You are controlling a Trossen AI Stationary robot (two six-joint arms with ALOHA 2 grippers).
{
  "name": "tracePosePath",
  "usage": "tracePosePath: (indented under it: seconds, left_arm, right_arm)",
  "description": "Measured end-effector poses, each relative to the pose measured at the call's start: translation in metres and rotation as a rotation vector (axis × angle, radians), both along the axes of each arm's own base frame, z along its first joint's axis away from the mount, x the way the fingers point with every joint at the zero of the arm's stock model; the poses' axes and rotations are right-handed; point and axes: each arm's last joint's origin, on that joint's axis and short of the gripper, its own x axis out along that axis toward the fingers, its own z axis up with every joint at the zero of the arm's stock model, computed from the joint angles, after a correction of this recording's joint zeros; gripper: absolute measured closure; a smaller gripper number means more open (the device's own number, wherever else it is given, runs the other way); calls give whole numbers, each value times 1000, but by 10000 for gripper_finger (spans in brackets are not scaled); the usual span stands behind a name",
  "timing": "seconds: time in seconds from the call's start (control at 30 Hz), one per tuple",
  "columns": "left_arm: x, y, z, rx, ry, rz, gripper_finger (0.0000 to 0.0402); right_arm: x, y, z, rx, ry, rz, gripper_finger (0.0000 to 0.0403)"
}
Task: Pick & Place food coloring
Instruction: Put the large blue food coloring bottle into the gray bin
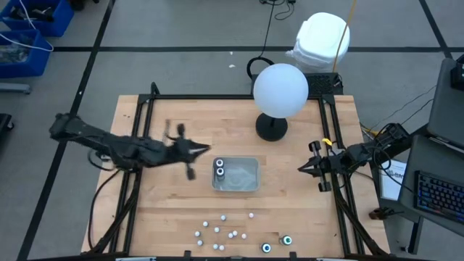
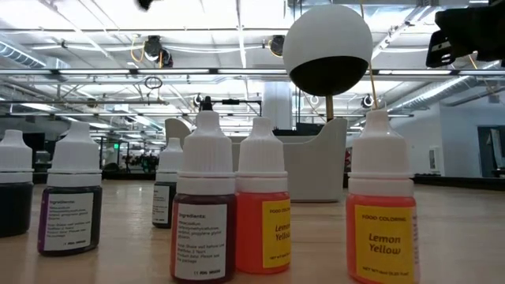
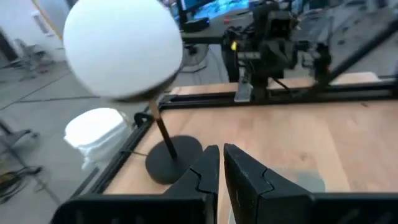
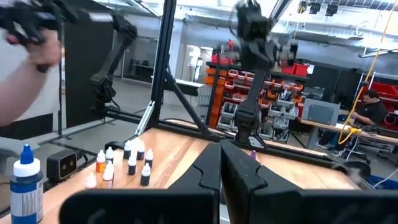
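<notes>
Left gripper (image 1: 205, 149), fingers nearly together and empty, hovers left of the tray (image 1: 236, 175) at frame center holding two dark bottles (image 1: 219, 168), right gripper (image 1: 303, 169) waits closed and empty at right, and small bottles (image 1: 221, 233) cluster along the bottom edge.

- Work surface: light wooden table (image 1: 181, 206), black rail frame along its edges.
- Clear tray (image 1: 236, 175) near table centre, resting flat; two dark ring-topped bottles (image 1: 219, 168) inside at its left end.
- Food coloring bottles (image 1: 218, 231), small and white-capped, scattered loosely along the near edge.
- Two more ring-topped bottles (image 1: 277, 243) just right of that scatter.
- Black round lamp base (image 1: 271, 127) stands at the far side, white globe above it.
</notes>
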Motion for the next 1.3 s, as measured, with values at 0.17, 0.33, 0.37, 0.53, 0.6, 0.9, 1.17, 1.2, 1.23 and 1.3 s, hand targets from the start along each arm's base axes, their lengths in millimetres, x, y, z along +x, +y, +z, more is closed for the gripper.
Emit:
tracePosePath:
  seconds: [0.17,0.33,0.37,0.53,0.6,0.9,1.17,1.2,1.23,1.3]
  left_arm:
    - [61,-35,34,53,148,-1,369]
    - [102,-73,67,49,249,-67,369]
    - [109,-80,71,44,258,-73,369]
    - [140,-112,74,17,285,-95,369]
    - [152,-125,69,8,290,-126,369]
    - [201,-160,2,-141,403,-269,366]
    - [221,-178,-47,-320,475,-317,269]
    - [222,-180,-52,-336,489,-322,250]
    - [223,-183,-57,-349,492,-321,231]
    - [224,-189,-65,-370,502,-318,196]
  right_arm:
    - [0,0,-1,-2,8,1,403]
    - [0,0,0,0,3,1,403]
    - [0,0,0,0,3,1,403]
    - [0,0,-1,-3,8,0,403]
    - [0,0,-1,-4,7,0,403]
    - [0,0,-1,-17,5,-3,403]
    - [0,0,0,-43,-6,-9,403]
    - [0,0,-1,-44,-5,-9,403]
    - [0,0,0,-43,-6,-9,403]
    - [0,0,-1,-44,-5,-9,403]
